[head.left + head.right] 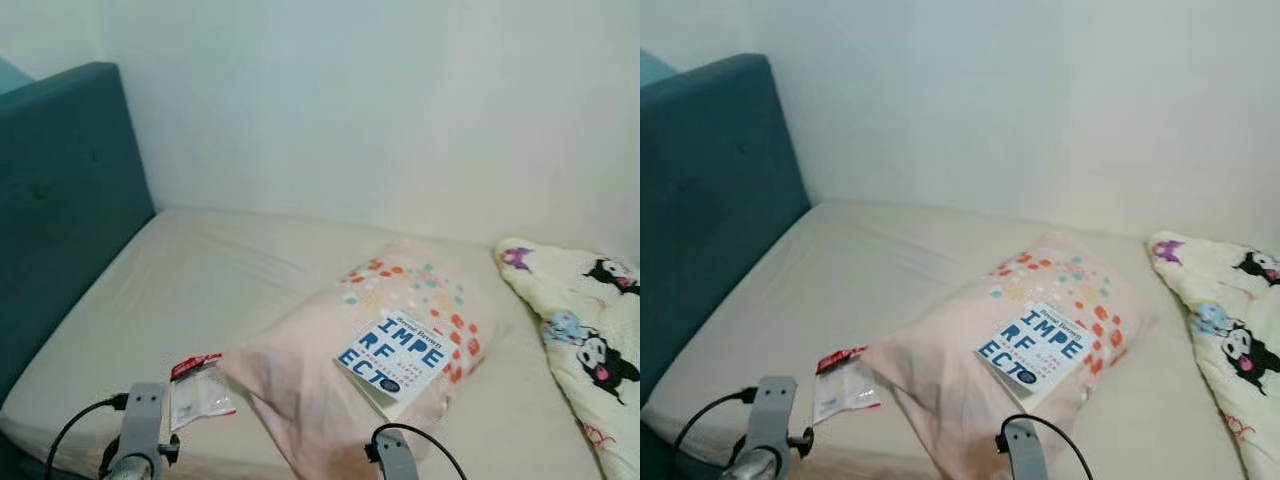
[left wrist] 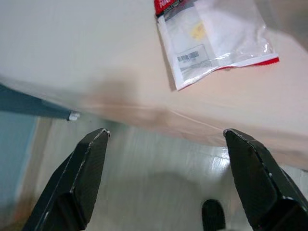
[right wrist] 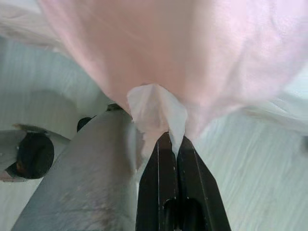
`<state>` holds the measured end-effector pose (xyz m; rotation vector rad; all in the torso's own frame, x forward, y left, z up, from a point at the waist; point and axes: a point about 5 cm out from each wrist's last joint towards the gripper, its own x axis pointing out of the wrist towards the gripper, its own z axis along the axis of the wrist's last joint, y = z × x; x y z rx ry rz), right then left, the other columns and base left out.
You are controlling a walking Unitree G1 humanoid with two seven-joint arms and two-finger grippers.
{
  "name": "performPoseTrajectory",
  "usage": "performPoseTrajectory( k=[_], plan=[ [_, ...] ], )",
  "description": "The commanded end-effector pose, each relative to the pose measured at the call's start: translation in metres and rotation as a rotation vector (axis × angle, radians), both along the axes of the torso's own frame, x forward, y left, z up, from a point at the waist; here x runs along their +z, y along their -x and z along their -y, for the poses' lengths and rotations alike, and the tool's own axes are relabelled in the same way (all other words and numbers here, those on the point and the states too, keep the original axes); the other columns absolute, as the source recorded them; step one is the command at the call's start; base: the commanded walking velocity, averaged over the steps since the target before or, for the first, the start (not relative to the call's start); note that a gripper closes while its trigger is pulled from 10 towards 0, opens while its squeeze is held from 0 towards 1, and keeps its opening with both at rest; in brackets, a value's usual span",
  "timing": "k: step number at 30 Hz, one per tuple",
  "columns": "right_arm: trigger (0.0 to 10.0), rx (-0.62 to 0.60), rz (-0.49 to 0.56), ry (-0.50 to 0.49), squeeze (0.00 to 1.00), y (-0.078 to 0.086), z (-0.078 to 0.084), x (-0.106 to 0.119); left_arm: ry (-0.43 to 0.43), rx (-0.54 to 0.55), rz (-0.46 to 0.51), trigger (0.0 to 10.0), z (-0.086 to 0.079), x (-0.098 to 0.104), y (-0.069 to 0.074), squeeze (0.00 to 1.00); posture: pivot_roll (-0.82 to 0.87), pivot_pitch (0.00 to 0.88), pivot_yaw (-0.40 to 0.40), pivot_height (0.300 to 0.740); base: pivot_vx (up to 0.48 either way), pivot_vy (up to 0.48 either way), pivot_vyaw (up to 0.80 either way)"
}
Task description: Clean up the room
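Observation:
A pink pillow (image 1: 350, 370) with coloured dots lies across the cream bed (image 1: 200, 290). A white book (image 1: 395, 352) with blue letters rests on top of it. A clear plastic packet (image 1: 197, 392) with red ends lies flat near the bed's front edge, left of the pillow. My left gripper (image 2: 166, 132) hangs open over that front edge, with the packet (image 2: 211, 38) just beyond its fingertips. My right gripper (image 3: 171, 139) is shut on a white tissue, in front of a corner of the pillow (image 3: 159, 106) that hangs over the bed's front edge. Both silver wrists (image 1: 140, 430) stand at the bottom of the eye views.
A teal padded headboard (image 1: 60, 200) bounds the bed on the left and a white wall (image 1: 400, 120) at the back. A cream blanket (image 1: 585, 340) with cartoon figures is bunched at the right. Pale wood floor (image 2: 159, 178) lies below the bed edge.

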<state>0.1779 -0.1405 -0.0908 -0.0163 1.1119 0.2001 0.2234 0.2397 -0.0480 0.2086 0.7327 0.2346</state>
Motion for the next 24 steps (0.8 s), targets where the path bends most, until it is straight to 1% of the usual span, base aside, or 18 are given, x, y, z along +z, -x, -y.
performPoseTrajectory(
  k=[1, 5, 8, 9, 11, 17, 18, 21, 24],
  plan=[
    [10.0, -0.022, -0.009, -0.009, 0.00, 0.002, 0.000, -0.001, -0.027, -0.013, 0.001, 10.0, -0.004, 0.002, 0.000, 0.00, 0.00, 0.000, -0.069, 0.723, 0.000, 0.000, -0.63],
    [10.0, -0.025, -0.010, -0.011, 0.00, 0.002, 0.000, -0.001, -0.051, -0.034, -0.008, 10.0, -0.003, 0.001, 0.000, 0.00, 0.00, 0.000, -0.069, 0.723, 0.000, 0.000, -0.63],
    [10.0, -0.024, -0.015, -0.010, 0.00, 0.002, 0.000, -0.001, -0.086, -0.059, -0.033, 10.0, -0.004, -0.002, 0.005, 0.00, 0.00, 0.000, -0.070, 0.723, 0.000, 0.000, -0.63],
    [10.0, -0.022, -0.016, -0.009, 0.00, 0.003, 0.000, -0.001, -0.088, -0.065, -0.037, 10.0, -0.004, -0.003, 0.007, 1.00, 0.00, 0.000, -0.070, 0.723, 0.000, 0.000, -0.63],
    [10.0, -0.022, -0.017, -0.009, 0.00, 0.003, 0.000, -0.001, -0.084, -0.069, -0.040, 10.0, -0.004, -0.004, 0.008, 1.00, 0.00, 0.000, -0.070, 0.723, 0.000, 0.000, -0.63],
    [10.0, -0.026, -0.007, -0.003, 0.00, 0.002, 0.001, -0.001, -0.132, -0.081, -0.054, 10.0, -0.006, -0.004, 0.010, 1.00, 0.00, 0.000, -0.071, 0.723, 0.000, 0.000, -0.62],
    [10.0, -0.051, 0.012, -0.023, 0.00, -0.001, 0.000, 0.000, -0.154, -0.106, -0.057, 10.0, -0.005, -0.004, 0.009, 0.00, 0.00, 0.000, -0.072, 0.723, 0.000, 0.000, 0.00],
    [10.0, -0.058, 0.013, -0.025, 0.00, -0.002, -0.001, 0.001, -0.188, -0.131, -0.060, 10.0, -0.005, -0.003, 0.008, 0.00, 0.00, 0.000, -0.072, 0.723, 0.000, 0.000, 0.00],
    [10.0, -0.078, 0.020, -0.055, 0.00, -0.005, -0.004, 0.002, -0.240, -0.159, -0.068, 10.0, -0.005, -0.002, 0.006, 0.00, 0.00, 0.000, -0.072, 0.723, 0.000, 0.000, 0.00]
  ],
)
